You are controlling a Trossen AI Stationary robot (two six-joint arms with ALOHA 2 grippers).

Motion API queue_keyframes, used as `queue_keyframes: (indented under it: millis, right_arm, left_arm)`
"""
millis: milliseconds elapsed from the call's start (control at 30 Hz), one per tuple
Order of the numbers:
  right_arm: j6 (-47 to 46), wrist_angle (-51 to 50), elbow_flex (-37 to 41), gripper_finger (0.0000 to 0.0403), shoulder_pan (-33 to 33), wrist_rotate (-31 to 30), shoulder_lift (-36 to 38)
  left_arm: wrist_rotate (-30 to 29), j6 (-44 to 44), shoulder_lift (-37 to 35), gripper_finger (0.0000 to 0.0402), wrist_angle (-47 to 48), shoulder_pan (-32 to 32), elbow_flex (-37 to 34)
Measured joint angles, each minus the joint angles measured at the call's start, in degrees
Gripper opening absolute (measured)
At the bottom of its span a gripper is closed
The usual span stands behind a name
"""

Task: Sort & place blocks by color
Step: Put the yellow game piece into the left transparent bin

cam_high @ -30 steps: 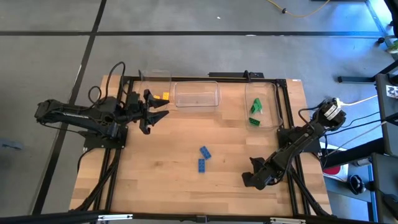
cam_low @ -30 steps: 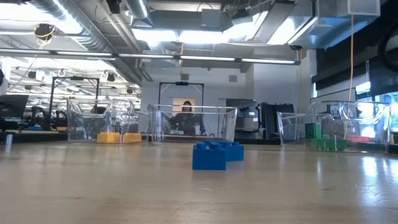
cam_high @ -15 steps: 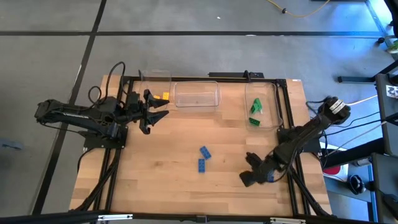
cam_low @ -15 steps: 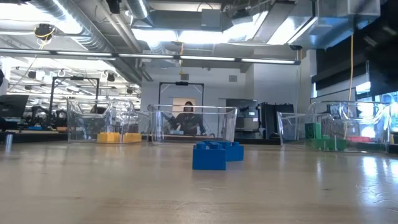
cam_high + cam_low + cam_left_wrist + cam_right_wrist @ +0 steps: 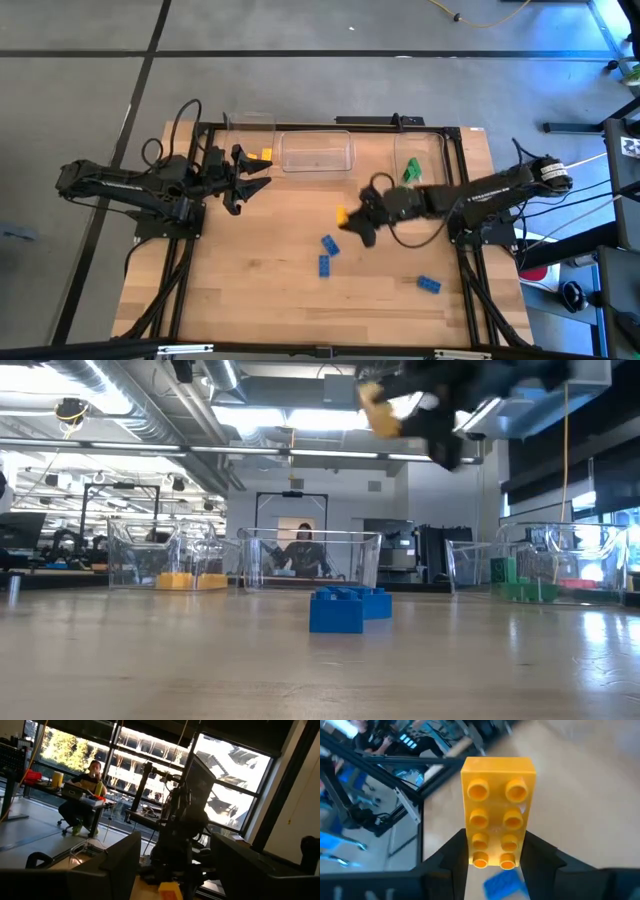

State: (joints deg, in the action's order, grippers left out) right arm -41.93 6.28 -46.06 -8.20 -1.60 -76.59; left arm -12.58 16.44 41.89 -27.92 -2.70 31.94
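Right tool clenched on yellow block — raised above table, left tool spread, empty.

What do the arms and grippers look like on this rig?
Both arms are dark, jointed and slim, with black cables looping off them. The left gripper and right gripper each have two dark fingers; the right arm's base end carries a pale round part.

Two dark jointed arms trailing black cables.
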Motion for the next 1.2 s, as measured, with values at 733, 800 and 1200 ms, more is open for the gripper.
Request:
queue_keyframes:
  millis: [733, 800, 1200]
  right_arm:
    - [15.82, 8.61, -16.75, 0.014, 8.8, 18.27, -14.53]
    - [15.28, 10.6, -16.75, 0.014, 8.8, 18.06, -14.94]
    - [15.38, 13.07, -16.74, 0.014, 8.82, 14.75, -14.98]
  left_arm:
    - [1.65, 5.53, 7.45, 0.0231, 0.07, 0.09, 0.11]
    - [2.08, 5.52, 9.68, 0.0232, 0.24, 0.53, 1.04]
    - [12.08, 5.5, 18.57, 0.028, 8.49, 2.69, 9.8]
